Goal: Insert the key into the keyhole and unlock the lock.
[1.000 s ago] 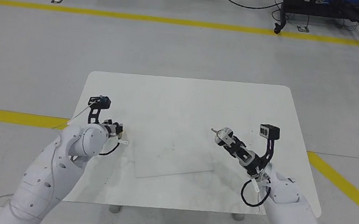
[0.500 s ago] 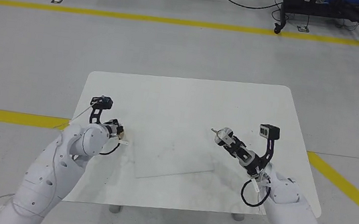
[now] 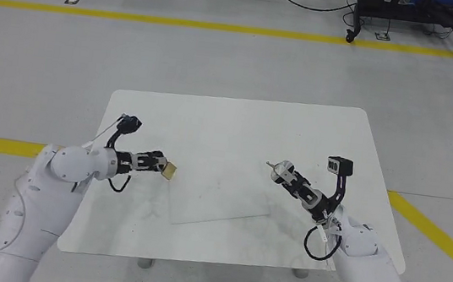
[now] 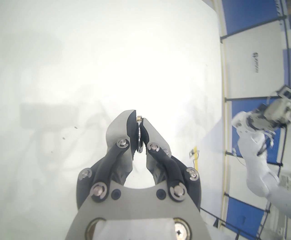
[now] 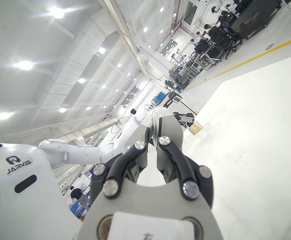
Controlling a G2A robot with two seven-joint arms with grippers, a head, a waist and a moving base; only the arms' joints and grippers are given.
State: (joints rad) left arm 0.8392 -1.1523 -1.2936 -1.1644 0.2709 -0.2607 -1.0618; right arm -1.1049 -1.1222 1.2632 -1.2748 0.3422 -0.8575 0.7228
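We see the left gripper (image 4: pixel 139 118) with jaws clamped tight on the brass lock (image 3: pixel 169 171), which sticks out past the tips over the table's (image 3: pixel 237 125) left part. The right gripper (image 3: pixel 275 171) has jaws pinched together on the small key (image 3: pixel 269 164), well apart from the lock.

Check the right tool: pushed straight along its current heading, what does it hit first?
Way looks free: the right tool points across bare table toward its far edge, well off the padlock in the left tool. Height unclear.
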